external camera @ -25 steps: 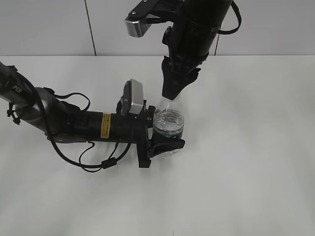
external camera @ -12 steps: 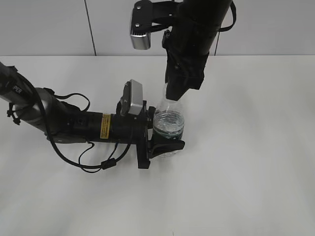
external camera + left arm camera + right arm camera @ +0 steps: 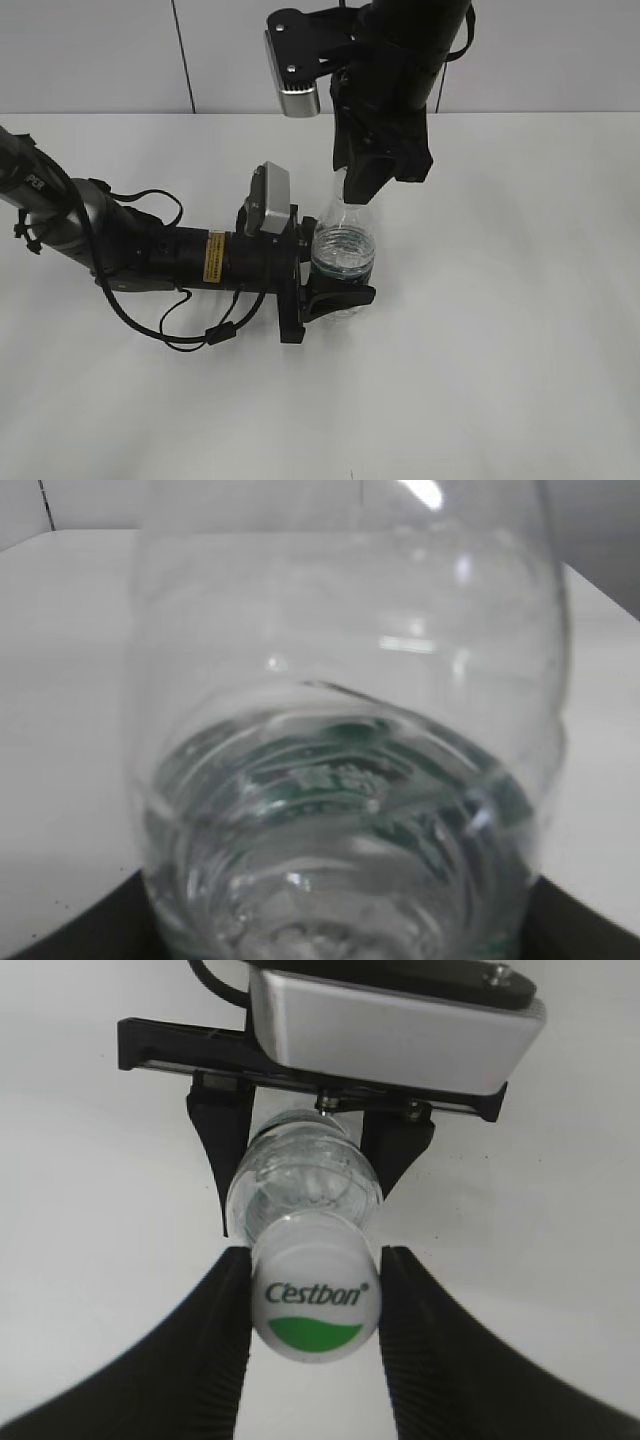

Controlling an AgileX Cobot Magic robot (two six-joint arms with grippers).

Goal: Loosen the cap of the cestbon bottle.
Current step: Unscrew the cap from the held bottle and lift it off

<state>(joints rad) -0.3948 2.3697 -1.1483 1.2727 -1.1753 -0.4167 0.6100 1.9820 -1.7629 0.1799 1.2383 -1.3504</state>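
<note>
The cestbon bottle [image 3: 343, 250] stands upright on the white table, clear with water inside. My left gripper [image 3: 338, 268] comes in from the left and is shut on the bottle's body; the bottle fills the left wrist view [image 3: 340, 780], with dark finger edges at the bottom corners. My right gripper [image 3: 357, 195] hangs straight down over the bottle's neck and hides the cap in the exterior view. In the right wrist view the white cap [image 3: 315, 1300], with its "Cestbon" text and green half-circle, sits between the two black fingers [image 3: 315, 1260], which press its sides.
The white table [image 3: 500, 350] spreads on all sides of the bottle. The left arm and its cables [image 3: 150, 255] lie across the table's left half. A grey wall stands behind the table.
My right wrist has turned about the bottle's axis: its silver camera housing swung from the upper left toward the right. The bottle and the left arm have stayed still.
</note>
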